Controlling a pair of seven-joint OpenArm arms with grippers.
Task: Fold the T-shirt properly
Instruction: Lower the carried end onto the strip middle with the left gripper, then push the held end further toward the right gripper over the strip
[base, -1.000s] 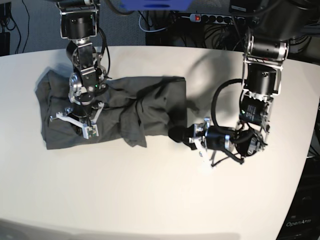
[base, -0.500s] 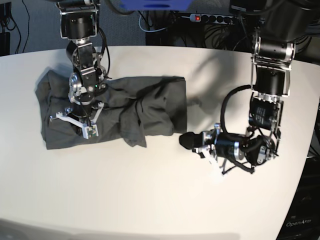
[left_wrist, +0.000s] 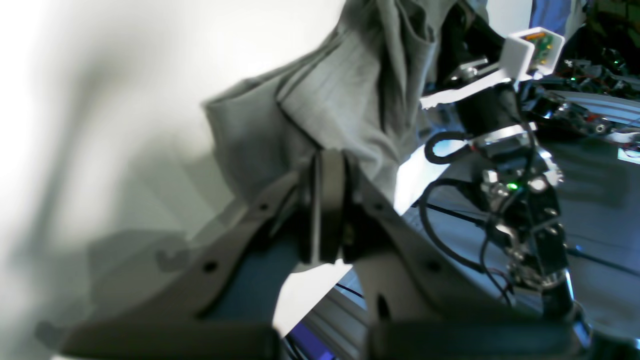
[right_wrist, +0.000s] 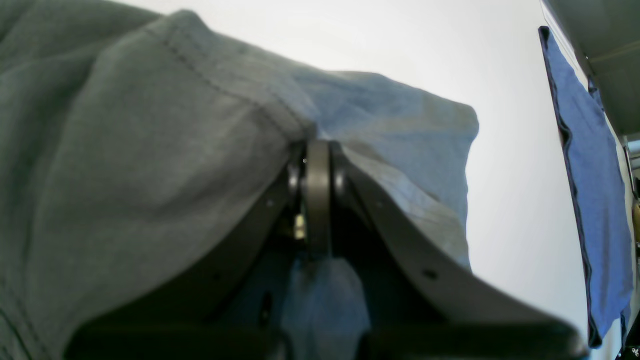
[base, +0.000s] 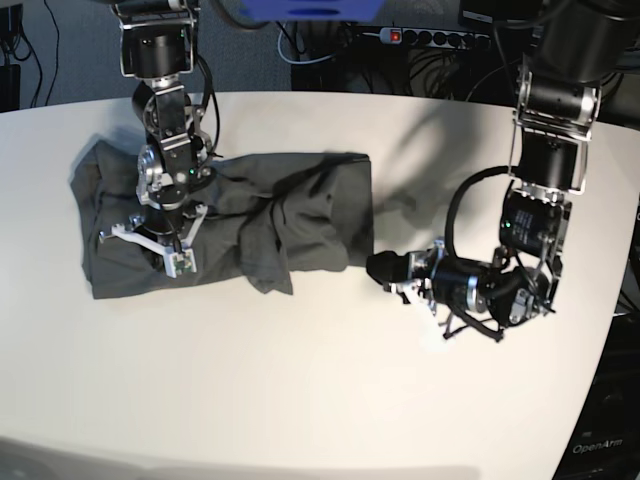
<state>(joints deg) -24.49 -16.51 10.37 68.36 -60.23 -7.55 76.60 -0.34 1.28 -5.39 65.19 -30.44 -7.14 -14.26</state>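
White table (base: 300, 400); power strip (base: 430, 37), tangled cables behind; blue cloth (right_wrist: 590, 200).

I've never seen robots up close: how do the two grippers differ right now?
The right gripper points down into the T-shirt, pinching cloth. The left gripper lies sideways over the bare table, just beside the shirt's edge, and holds nothing. Both have their jaws shut.
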